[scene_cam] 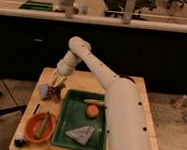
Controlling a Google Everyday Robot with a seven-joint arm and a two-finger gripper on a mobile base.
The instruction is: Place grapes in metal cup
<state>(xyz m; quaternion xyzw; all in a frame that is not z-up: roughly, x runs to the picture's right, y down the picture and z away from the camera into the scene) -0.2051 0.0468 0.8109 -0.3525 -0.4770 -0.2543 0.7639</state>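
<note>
My gripper (pixel 57 82) hangs at the end of the white arm over the table's left part. Right beneath it lies a small dark reddish bunch, the grapes (pixel 54 92), and the gripper is well above it, not touching it. A pale blue-grey lump (pixel 44 89) lies right beside the grapes on their left. I cannot pick out the metal cup near the gripper. A small dark object (pixel 19 142) stands at the table's front left corner, and I cannot tell what it is.
A green tray (pixel 67 122) holds an orange round fruit (pixel 92 111), a yellowish long item (pixel 94 102) and a grey wedge (pixel 80 134). An orange bowl (pixel 32 129) with a green vegetable (pixel 42 125) stands left of the tray. A dark counter runs behind the wooden table (pixel 89 81).
</note>
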